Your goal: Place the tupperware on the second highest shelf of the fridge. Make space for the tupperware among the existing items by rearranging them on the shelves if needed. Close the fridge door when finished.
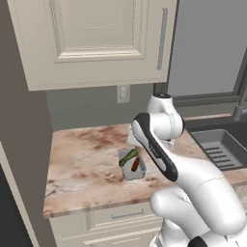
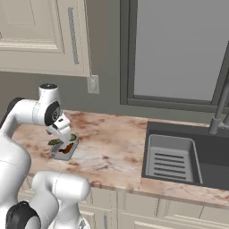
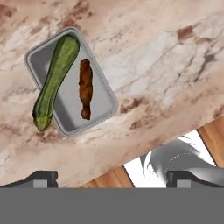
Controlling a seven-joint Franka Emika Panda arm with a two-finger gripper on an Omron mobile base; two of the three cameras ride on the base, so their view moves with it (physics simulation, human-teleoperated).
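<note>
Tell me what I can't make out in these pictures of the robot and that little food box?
- Tupperware, right base view: the pincer hangs before its back edge.
- Sink: its right part is cut off by the picture edge.
- Pincer, hand view: just its tips show, wide apart.

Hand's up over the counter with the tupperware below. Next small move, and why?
Probably descend toward the tupperware while centring over it. The hand is open and holds nothing, and in the hand view the box sits off toward the upper left, flat on the marble counter, its green piece overhanging one end.
</note>
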